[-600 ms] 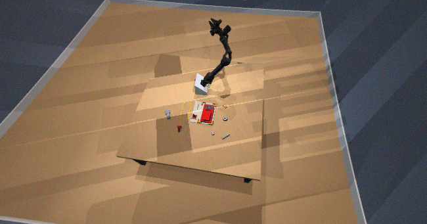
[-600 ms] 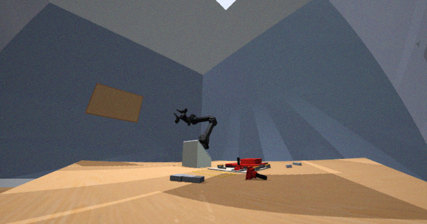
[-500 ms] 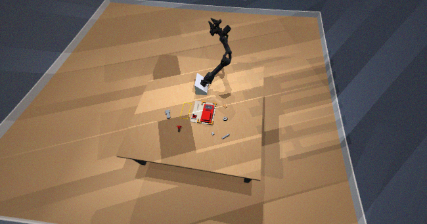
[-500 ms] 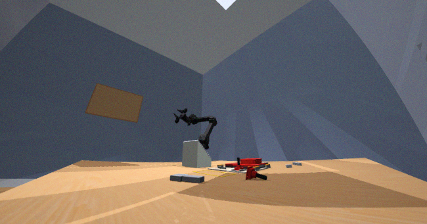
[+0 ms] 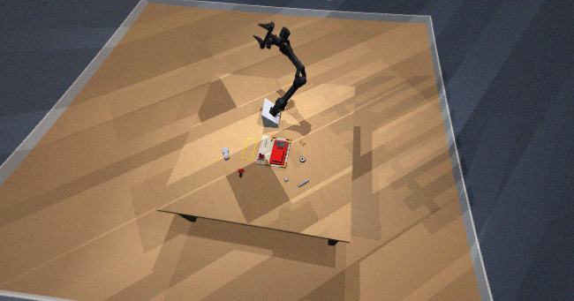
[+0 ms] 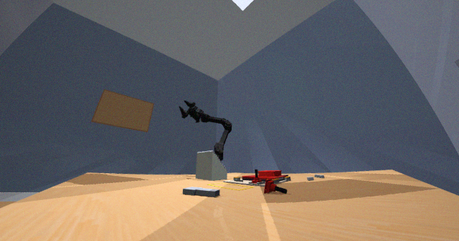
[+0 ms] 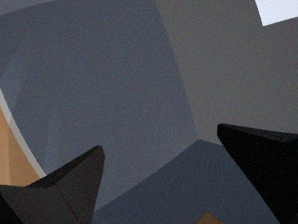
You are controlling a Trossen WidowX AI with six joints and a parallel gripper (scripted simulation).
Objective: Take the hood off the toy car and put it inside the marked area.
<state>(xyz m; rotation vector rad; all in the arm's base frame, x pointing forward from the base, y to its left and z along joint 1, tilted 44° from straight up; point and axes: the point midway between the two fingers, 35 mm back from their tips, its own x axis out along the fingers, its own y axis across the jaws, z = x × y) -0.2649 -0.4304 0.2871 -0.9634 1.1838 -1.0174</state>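
The toy car (image 5: 279, 153) (image 6: 270, 174) is a red body on a pale base plate with orange corners. The hood cannot be told apart from the other red parts on it at this size. The marked area is a thin yellow outline (image 5: 252, 138) (image 6: 240, 189) on the table beside the base plate, with nothing inside it. My gripper (image 5: 257, 30) (image 6: 182, 104) (image 7: 161, 141) is wide open and empty, high up beyond the arm's base and far from the car. The wrist view shows only walls, ceiling and a bit of floor, no car part.
A grey block (image 5: 225, 153) (image 6: 201, 191) lies outside the outline, on the side away from the car. A red and black piece (image 5: 240, 172) (image 6: 270, 186) lies nearby. A small ring (image 5: 302, 159), a grey bar (image 5: 303, 183) and an orange piece (image 5: 302, 142) lie on the car's other side.
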